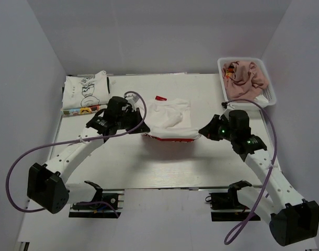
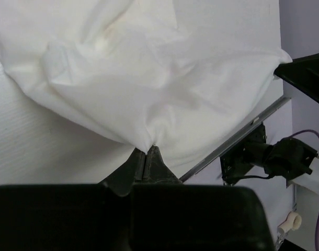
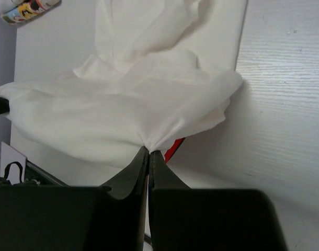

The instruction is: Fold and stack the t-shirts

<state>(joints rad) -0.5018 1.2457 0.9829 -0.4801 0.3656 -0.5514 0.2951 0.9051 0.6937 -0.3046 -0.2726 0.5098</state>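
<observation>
The white t-shirt with the red print (image 1: pixel 170 119) hangs bunched between my two grippers over the table's middle, red showing along its lower edge. My left gripper (image 1: pixel 142 129) is shut on its left corner; in the left wrist view the cloth (image 2: pixel 159 78) is pinched at the fingertips (image 2: pixel 147 149). My right gripper (image 1: pixel 201 130) is shut on its right corner; in the right wrist view the cloth (image 3: pixel 128 110) meets the shut tips (image 3: pixel 149 150). The white tee with the black cartoon drawing (image 1: pixel 86 91) lies folded at the far left. The dusty-pink tee (image 1: pixel 247 77) lies crumpled in the basket.
The white lattice basket (image 1: pixel 271 94) stands at the far right corner. A small bit of red print shows at the far edge of the held shirt. Purple cables loop off both arms. The table's near edge rail (image 2: pixel 238 137) runs below the shirt.
</observation>
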